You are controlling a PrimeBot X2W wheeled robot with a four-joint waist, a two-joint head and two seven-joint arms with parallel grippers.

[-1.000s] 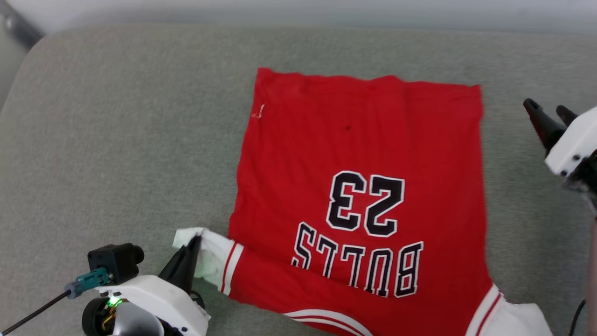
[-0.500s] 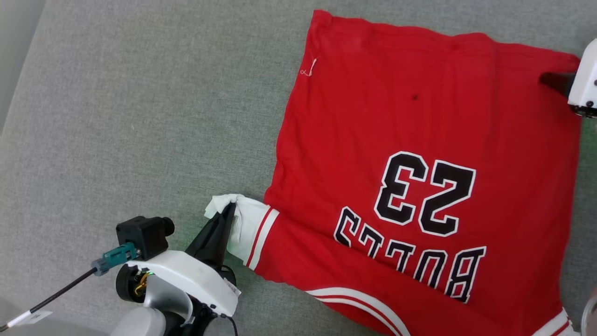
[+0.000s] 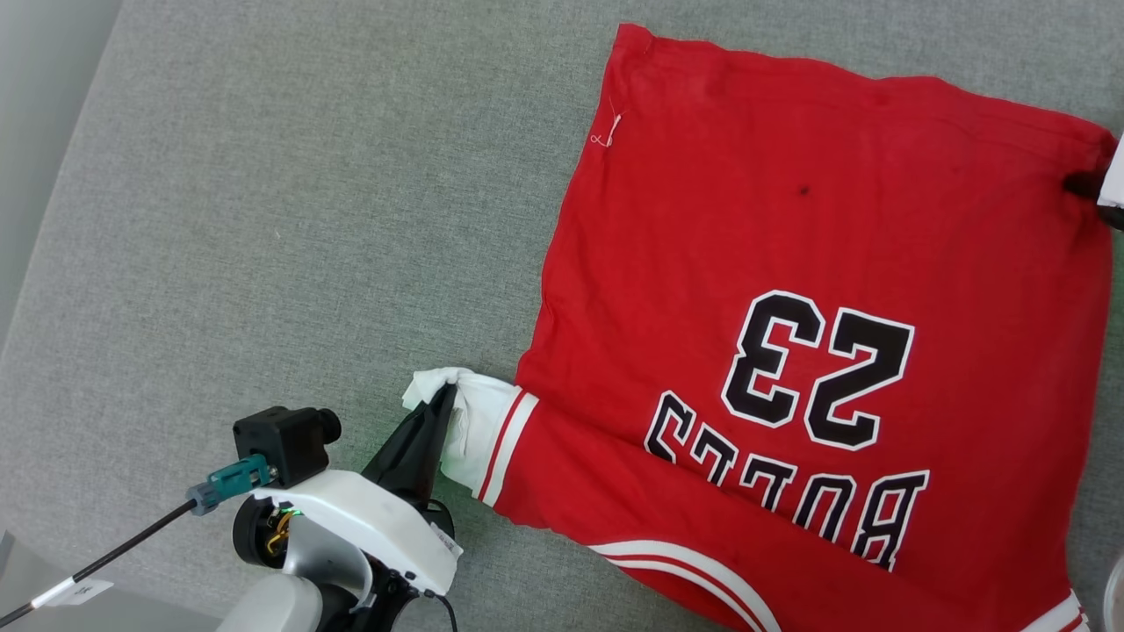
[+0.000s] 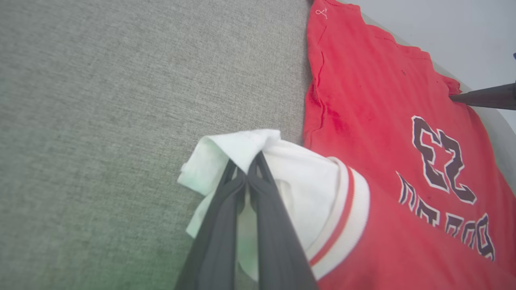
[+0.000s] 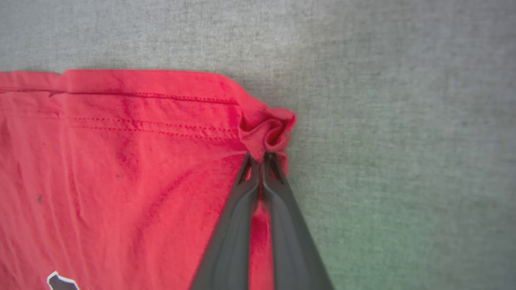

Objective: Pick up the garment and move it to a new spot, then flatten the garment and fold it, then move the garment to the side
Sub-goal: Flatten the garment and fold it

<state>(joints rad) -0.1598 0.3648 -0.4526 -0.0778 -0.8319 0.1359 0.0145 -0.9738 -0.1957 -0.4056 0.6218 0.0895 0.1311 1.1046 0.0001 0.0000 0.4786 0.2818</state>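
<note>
A big grey mat [image 3: 263,219] with a rough weave lay flat, and a pale strip [image 3: 35,105] ran along its edge.

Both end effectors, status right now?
Left end effector: closed, holding the jersey by its white sleeve.
Right end effector: closed, holding the jersey by a bunched hem corner.

Seems a plain indoor room, home or test space I can't tell: a wide grey woven cushion [image 3: 263,219] with a rounded edge, the garment [image 3: 790,219] spread on it like laundry, a bare pale wall [image 4: 443,24] behind
</note>
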